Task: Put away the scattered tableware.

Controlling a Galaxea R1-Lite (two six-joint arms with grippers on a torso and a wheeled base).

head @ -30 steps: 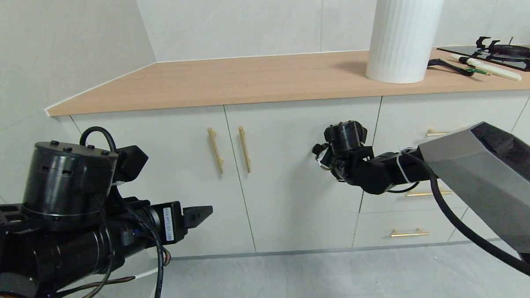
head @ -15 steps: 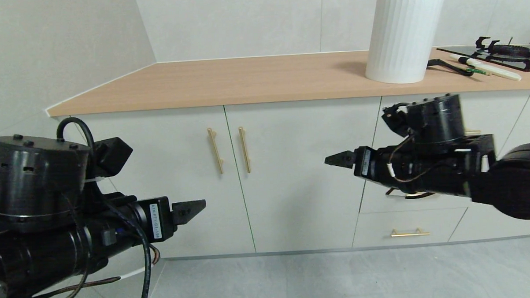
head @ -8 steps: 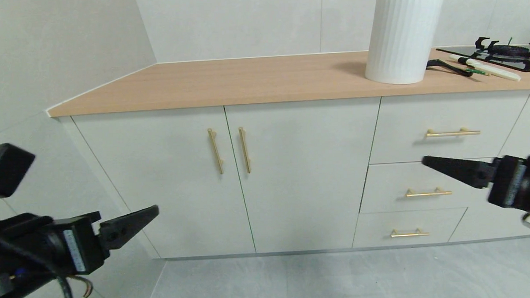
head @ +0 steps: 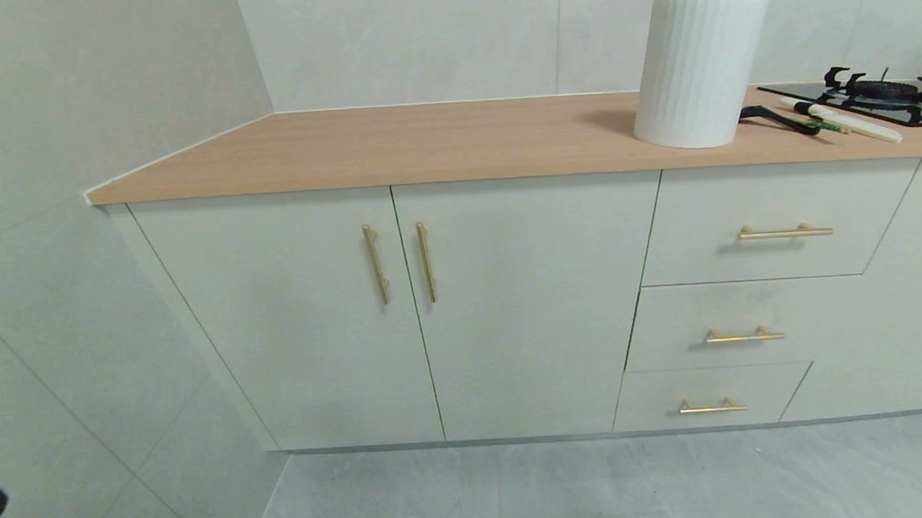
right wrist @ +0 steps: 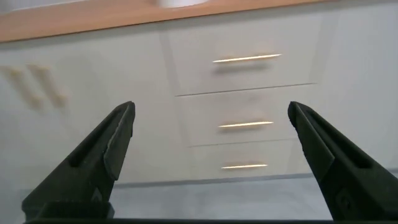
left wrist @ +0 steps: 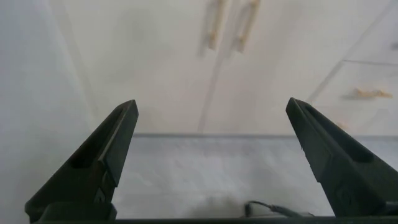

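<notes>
The left claw is nearest, low in front of the cabinet. Its two dark fingers are spread wide with nothing between them, and they point over the grey floor towards the double doors. The right claw is just as wide and empty, and it faces the stack of three drawers. Past the strip of floor stands the pale cabinet. Its two doors meet at a pair of upright gold handles, and on the robot's right each drawer front carries a level gold handle. All the doors and drawers are shut. The wooden bench lies across the top and runs back into the corner of the tiled wall. The scattered tableware lies at the bench's far right. A tall white ribbed holder stands upright there, and a black-handled utensil lies flat on the wood just beside its base. Next to that, a long white-handled utensil lies at an angle along the near edge of the hob. Something small and green shows between the two utensils, but I cannot tell what it is. I also cannot tell what kind of utensil each one is. Both lie well apart from the claws.
</notes>
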